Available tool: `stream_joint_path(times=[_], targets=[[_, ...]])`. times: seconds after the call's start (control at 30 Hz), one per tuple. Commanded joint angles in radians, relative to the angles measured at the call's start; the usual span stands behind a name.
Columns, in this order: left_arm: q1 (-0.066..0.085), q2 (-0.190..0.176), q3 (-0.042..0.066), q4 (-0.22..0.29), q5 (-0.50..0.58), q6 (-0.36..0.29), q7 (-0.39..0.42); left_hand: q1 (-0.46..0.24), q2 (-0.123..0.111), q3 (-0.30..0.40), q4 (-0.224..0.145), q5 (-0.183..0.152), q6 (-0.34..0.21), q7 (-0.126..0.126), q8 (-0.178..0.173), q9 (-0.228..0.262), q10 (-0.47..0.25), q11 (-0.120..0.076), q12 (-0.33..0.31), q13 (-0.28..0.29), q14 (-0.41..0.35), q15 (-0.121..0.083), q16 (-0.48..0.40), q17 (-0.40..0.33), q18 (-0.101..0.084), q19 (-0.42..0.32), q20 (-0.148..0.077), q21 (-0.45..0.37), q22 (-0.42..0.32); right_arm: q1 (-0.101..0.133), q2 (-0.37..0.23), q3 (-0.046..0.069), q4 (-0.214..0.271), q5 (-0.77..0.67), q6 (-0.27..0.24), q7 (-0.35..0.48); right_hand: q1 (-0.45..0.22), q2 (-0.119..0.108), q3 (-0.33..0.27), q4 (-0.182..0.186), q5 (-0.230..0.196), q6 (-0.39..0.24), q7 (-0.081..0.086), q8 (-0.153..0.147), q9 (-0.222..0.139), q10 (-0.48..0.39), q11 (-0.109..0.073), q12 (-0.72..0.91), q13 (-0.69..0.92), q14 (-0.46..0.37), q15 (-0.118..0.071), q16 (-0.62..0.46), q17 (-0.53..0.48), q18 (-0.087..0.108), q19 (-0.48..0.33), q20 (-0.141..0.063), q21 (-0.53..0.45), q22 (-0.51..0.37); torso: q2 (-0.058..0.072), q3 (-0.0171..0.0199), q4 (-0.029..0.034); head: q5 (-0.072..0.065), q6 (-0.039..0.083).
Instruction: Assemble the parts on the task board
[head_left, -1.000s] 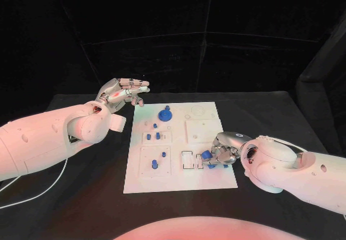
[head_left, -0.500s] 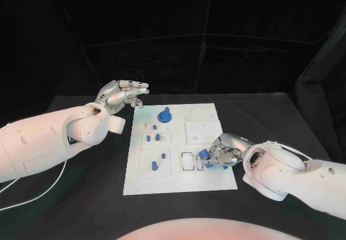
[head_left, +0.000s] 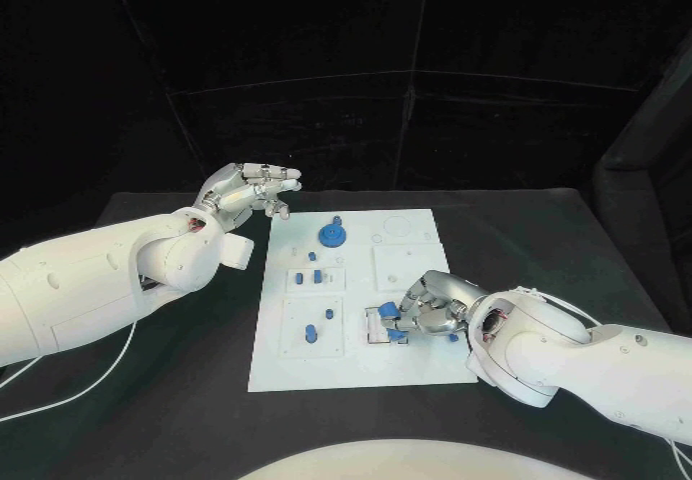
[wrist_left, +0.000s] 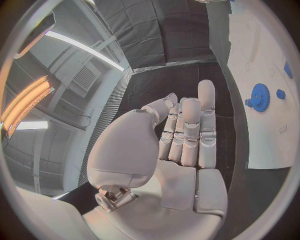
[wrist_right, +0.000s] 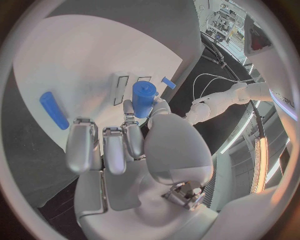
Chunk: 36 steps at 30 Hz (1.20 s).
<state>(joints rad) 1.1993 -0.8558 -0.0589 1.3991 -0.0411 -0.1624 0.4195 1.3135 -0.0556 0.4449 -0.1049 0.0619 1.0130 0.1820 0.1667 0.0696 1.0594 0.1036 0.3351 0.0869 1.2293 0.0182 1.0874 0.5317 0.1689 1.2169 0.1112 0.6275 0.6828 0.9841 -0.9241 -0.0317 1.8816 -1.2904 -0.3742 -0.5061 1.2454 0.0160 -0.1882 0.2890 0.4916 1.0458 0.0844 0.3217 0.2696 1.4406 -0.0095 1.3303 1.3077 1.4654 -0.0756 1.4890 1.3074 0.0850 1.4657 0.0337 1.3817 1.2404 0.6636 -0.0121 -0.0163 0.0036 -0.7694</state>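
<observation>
Right hand (wrist_right: 134, 145) pinches blue part (wrist_right: 143, 98), apparently over task board (head_left: 418, 365).

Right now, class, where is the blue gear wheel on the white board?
In the head view the blue gear wheel lies on the far end of the white board, near its left edge, just right of the left hand hovering beside the board.

Robot lab, black-curtained booth, black table (head_left: 173, 400), ceiling strip lights (wrist_left: 25, 102)
</observation>
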Motion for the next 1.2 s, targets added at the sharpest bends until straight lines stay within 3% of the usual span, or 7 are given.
stream_joint_path(times=[0.03, 0.4, 0.53, 0.63, 0.73, 0.9, 1.2], targets=[[0.001, 0.001, 0.001, 0.003, 0.003, 0.013, 0.003, -0.011, 0.000, -0.006, 0.002, 0.007, -0.007, -0.002, 0.007, 0.000, -0.005, 0.000, 0.004, 0.001, -0.005, -0.002, -0.002, -0.001, 0.013, -0.007, 0.002, -0.005, -0.001, 0.001, 0.014, 0.000, -0.005, 0.018, 0.027, -0.022, -0.016, 0.001, -0.008, 0.000, -0.007, 0.032, -0.024, 0.007, 0.005, 0.003, -0.007, -0.003, 0.027, 0.075, -0.008, 0.002, 0.106, -0.019, 0.005, -0.010, 0.007, 0.003, 0.000, 0.0007, -0.0010, 0.002, -0.001], [0.001, 0.002, 0.001, 0.002, 0.003, 0.016, 0.003, -0.011, 0.000, -0.006, 0.002, 0.007, -0.007, -0.002, 0.007, 0.000, -0.005, 0.000, 0.004, 0.001, -0.005, -0.002, -0.002, -0.001, 0.013, -0.007, 0.002, -0.005, -0.001, 0.002, 0.052, 0.001, -0.030, -0.030, 0.039, -0.075, -0.064, 0.006, -0.048, -0.001, -0.097, 0.047, -0.031, 0.001, 0.017, 0.006, -0.013, -0.020, 0.020, 0.075, -0.014, 0.000, 0.104, -0.019, 0.005, -0.017, 0.006, 0.003, -0.001, 0.0005, -0.0010, 0.004, -0.008], [0.001, 0.002, 0.001, 0.003, 0.003, 0.017, 0.002, -0.011, 0.000, -0.006, 0.002, 0.007, -0.007, -0.002, 0.007, 0.000, -0.005, 0.000, 0.004, 0.001, -0.005, -0.002, -0.002, -0.001, 0.013, -0.007, 0.002, -0.005, -0.001, 0.002, 0.059, 0.001, -0.035, -0.057, 0.032, -0.089, -0.110, -0.001, -0.082, 0.001, -0.252, 0.046, -0.031, -0.004, 0.024, 0.003, -0.013, -0.034, 0.014, 0.073, -0.014, -0.004, 0.098, -0.018, 0.003, -0.018, 0.002, -0.002, 0.000, 0.0001, -0.0003, 0.003, -0.009], [0.002, 0.000, 0.001, 0.003, 0.003, 0.016, 0.002, -0.011, 0.000, -0.006, 0.002, 0.007, -0.007, -0.002, 0.007, 0.000, -0.005, 0.000, 0.004, 0.001, -0.005, -0.002, -0.002, -0.001, 0.013, -0.007, 0.002, -0.005, -0.001, 0.002, 0.062, 0.001, -0.038, -0.073, 0.019, -0.095, -0.162, -0.039, -0.077, 0.005, -0.369, 0.042, -0.028, -0.010, 0.030, -0.003, -0.010, -0.051, 0.005, 0.072, -0.012, -0.009, 0.091, -0.017, 0.000, -0.016, -0.003, -0.009, -0.001, 0.0001, -0.0007, 0.004, -0.008], [0.002, -0.001, 0.001, 0.003, 0.003, 0.016, 0.002, -0.011, 0.000, -0.006, 0.002, 0.007, -0.007, -0.002, 0.007, 0.000, -0.005, 0.000, 0.004, 0.001, -0.005, -0.002, -0.002, -0.001, 0.013, -0.007, 0.002, -0.005, -0.001, 0.002, 0.065, 0.001, -0.039, -0.087, 0.007, -0.095, -0.232, -0.123, -0.010, 0.009, -0.421, 0.035, -0.027, -0.018, 0.036, -0.009, -0.004, -0.066, -0.001, 0.071, -0.009, -0.012, 0.088, -0.015, -0.003, -0.013, -0.009, -0.016, -0.001, 0.0003, -0.0010, 0.004, -0.009], [0.002, -0.001, 0.001, 0.004, 0.003, 0.016, 0.002, -0.013, -0.001, -0.007, 0.002, 0.007, -0.009, -0.002, 0.008, 0.000, -0.008, 0.000, 0.007, 0.001, -0.007, -0.002, -0.003, -0.004, 0.013, -0.007, 0.003, -0.006, -0.002, 0.002, 0.065, 0.001, -0.039, -0.099, 0.003, -0.089, -0.254, -0.155, 0.004, 0.009, -0.432, 0.031, -0.023, -0.022, 0.039, -0.017, -0.005, -0.083, -0.012, 0.071, -0.008, -0.013, 0.087, -0.015, -0.005, -0.012, -0.012, -0.020, -0.001, 0.0007, -0.0017, 0.004, -0.009], [0.002, -0.003, 0.001, 0.005, 0.003, 0.016, 0.001, -0.013, -0.001, -0.007, 0.002, 0.007, -0.009, -0.002, 0.008, 0.000, -0.008, 0.000, 0.007, 0.001, -0.007, -0.002, -0.003, -0.004, 0.013, -0.007, 0.003, -0.006, -0.002, 0.002, 0.053, 0.001, -0.023, -0.109, 0.036, -0.024, -0.069, -0.102, 0.054, -0.038, -0.336, 0.036, -0.025, -0.025, 0.053, -0.010, -0.006, -0.080, 0.000, 0.074, -0.008, -0.008, 0.099, -0.017, 0.000, -0.013, -0.005, -0.005, 0.000, 0.0011, -0.0012, 0.004, -0.012]])
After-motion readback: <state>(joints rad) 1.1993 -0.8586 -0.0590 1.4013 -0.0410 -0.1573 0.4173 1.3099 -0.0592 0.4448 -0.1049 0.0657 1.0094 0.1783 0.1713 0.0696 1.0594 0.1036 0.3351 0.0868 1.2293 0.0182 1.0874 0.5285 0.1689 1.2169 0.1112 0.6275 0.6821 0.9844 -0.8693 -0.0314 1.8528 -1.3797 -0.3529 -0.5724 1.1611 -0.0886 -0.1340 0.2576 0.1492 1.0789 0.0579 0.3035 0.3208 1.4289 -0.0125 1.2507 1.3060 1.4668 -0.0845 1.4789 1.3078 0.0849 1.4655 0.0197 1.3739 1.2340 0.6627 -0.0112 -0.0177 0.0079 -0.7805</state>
